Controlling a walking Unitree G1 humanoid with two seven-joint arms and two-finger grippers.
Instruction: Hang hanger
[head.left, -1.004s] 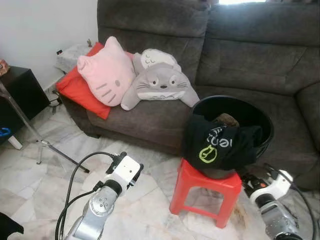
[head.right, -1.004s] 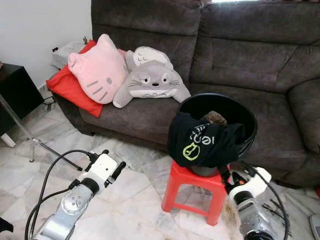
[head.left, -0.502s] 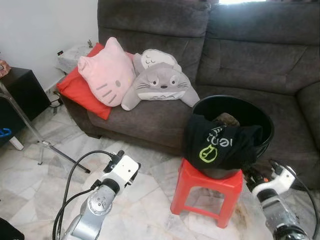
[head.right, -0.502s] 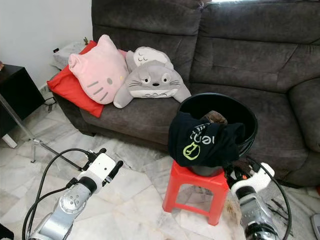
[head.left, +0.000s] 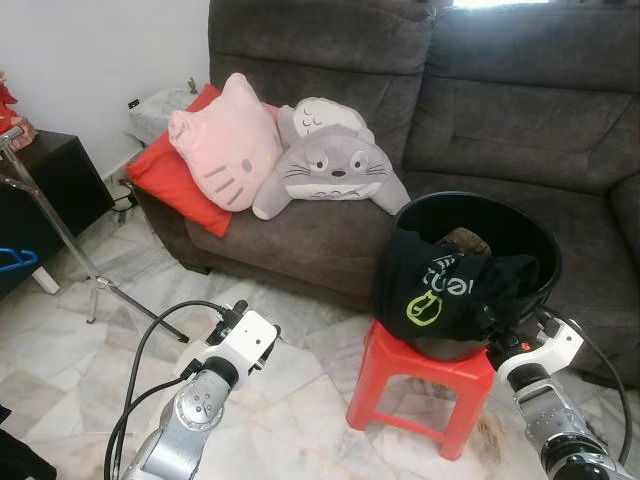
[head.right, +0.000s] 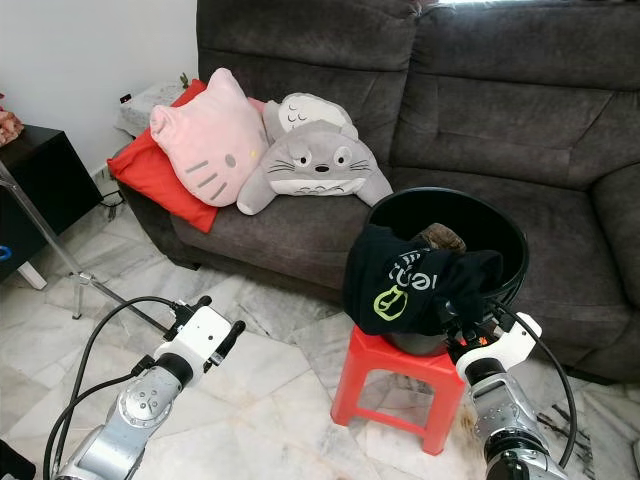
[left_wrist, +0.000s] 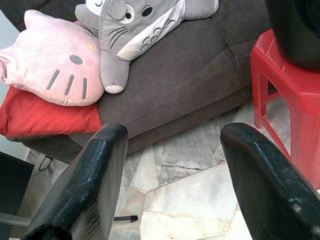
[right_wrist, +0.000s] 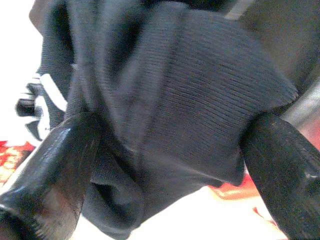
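My right gripper has moved up against the black shirt draped over the bucket; fingers spread around a fold, ready to pinch. I see a blue hanger at the left edge.

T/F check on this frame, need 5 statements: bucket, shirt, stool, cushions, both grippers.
1. The black bucket stands on a red stool. True.
2. The black shirt lies flat on the sofa seat. False: it drapes over the bucket's front rim.
3. The right gripper has its fingers open on either side of a fold of the shirt. True.
4. The left gripper is shut on a cushion. False: it is open, over the floor beside the stool.
5. The pink cat cushion leans on a red cushion on the sofa. True.
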